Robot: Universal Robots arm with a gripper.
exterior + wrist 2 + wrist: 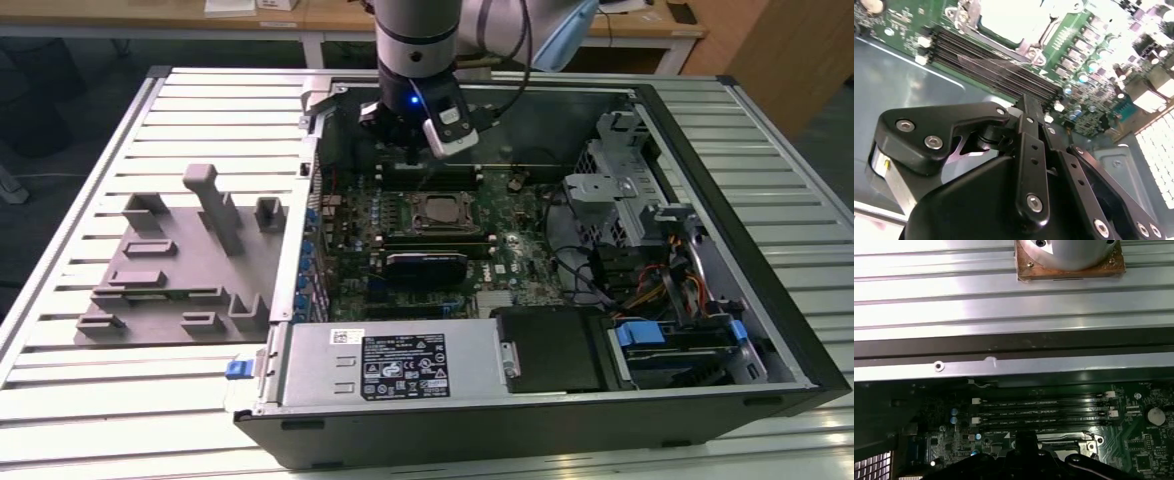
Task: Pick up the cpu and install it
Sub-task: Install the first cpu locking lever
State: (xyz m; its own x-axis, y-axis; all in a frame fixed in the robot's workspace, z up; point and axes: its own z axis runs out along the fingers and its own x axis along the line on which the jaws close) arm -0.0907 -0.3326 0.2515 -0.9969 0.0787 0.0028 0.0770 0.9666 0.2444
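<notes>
The cpu point(439, 211) is a silvery square plate lying flat in the socket in the middle of the motherboard, inside the open computer case. In the second wrist view the cpu point(1011, 20) shows as a bright plate inside its metal frame. My gripper point(398, 158) hangs over the memory slots just behind the socket, above and apart from the cpu. In both wrist views its black fingers point(1027, 107) meet at one narrow tip point(1026, 436), shut with nothing between them.
A grey plastic fixture tray point(174, 265) with upright posts lies on the slatted table point(80, 400) at the exterior view's left. Inside the case are a black heatsink block point(427, 266), memory slots point(999, 70), a power supply point(387, 365) and a drive cage point(607, 195).
</notes>
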